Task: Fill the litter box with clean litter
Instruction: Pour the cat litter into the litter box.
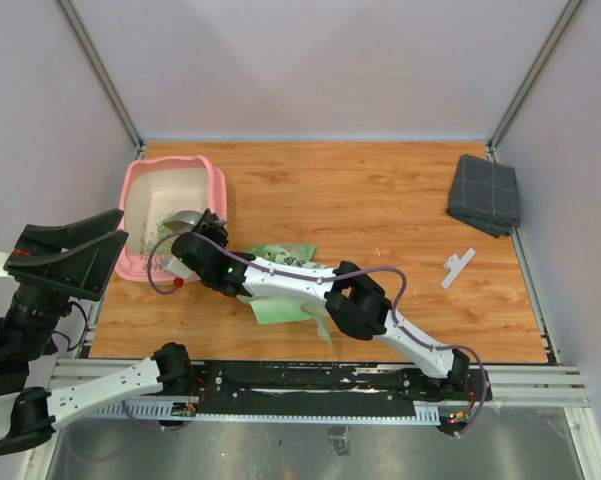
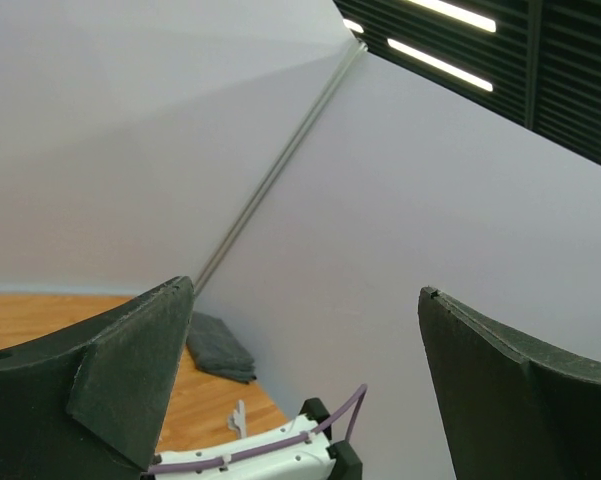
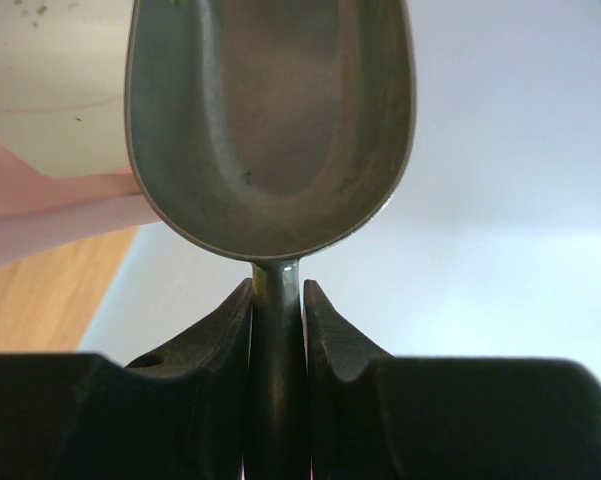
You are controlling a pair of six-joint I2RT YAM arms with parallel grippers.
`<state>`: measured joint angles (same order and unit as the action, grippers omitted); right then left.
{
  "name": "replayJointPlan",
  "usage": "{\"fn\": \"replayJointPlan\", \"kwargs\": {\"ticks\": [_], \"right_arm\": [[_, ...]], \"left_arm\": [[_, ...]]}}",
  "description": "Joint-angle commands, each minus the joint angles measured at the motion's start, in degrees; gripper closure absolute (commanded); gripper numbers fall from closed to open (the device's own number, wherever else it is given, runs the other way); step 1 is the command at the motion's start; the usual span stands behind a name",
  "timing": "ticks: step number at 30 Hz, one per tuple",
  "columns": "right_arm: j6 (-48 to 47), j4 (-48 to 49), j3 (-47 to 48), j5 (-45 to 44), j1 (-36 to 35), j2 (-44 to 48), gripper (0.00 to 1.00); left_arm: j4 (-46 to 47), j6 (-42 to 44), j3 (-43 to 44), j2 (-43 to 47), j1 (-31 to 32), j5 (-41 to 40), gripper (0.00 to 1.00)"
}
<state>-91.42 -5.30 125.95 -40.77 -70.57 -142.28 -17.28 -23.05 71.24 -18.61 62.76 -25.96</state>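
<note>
Pale grey walls are closing in your wooden worktop (image 1: 380,200) on three sides. At its far left corner the pink litter box (image 1: 175,162) is sitting flat, its pale cream inside facing up. Clean litter (image 3: 42,9) is showing only as a few green granules scattered on that cream floor; how much is lying there you cannot tell from these views.

Your right tool (image 3: 277,290) is reaching over the box's near right corner and clamping narrowly on the thin handle of the grey metal scoop (image 3: 270,120), one finger pressing on each side. The scoop's bowl is pointing away from the wrist over the box, its bare metal hollow facing the wrist camera.

Under the right arm, a light green printed bag (image 1: 280,310) is lying on the worktop, near the box. Your left tool (image 2: 305,292) is hanging off the worktop's left edge, close to the box's near end, its fingers spread wide with nothing held between them.

A folded grey checked cloth (image 1: 485,195) is lying at the far right corner, and a small white clip (image 1: 458,268) is resting nearer you, well apart from the box.
</note>
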Motion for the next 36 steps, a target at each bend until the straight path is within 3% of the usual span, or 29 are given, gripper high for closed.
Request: {"fn": "replayJointPlan", "kwargs": {"ticks": [1, 11, 18, 23, 28, 36], "right_arm": [[-18.1, 18.6, -5.1, -1.5, -1.5, 5.2, 0.99], [-33.2, 34.0, -13.9, 3.9, -1.8, 9.4, 0.99], [-32.1, 34.3, -15.8, 4.6, -1.6, 10.5, 0.99], [-17.2, 22.3, -15.3, 3.2, -2.0, 14.9, 0.99], [9.2, 2.5, -16.7, 9.0, -2.1, 23.8, 0.99], [44.2, -16.3, -24.0, 17.2, 0.9, 38.1, 0.99]], "left_arm": [[0.0, -0.7, -0.6, 0.8, 0.2, -1.5, 0.01], [-0.4, 0.0, -0.6, 0.9, 0.2, -2.6, 0.01], [-1.6, 2.1, -0.3, 0.6, 0.2, -5.9, 0.01], [-3.2, 5.6, -1.0, 0.3, 0.2, -9.5, 0.01], [-3.0, 8.6, -2.3, 0.3, 0.2, -12.1, 0.02], [-6.7, 9.2, -3.9, -0.7, 0.2, -21.3, 0.17]]}}
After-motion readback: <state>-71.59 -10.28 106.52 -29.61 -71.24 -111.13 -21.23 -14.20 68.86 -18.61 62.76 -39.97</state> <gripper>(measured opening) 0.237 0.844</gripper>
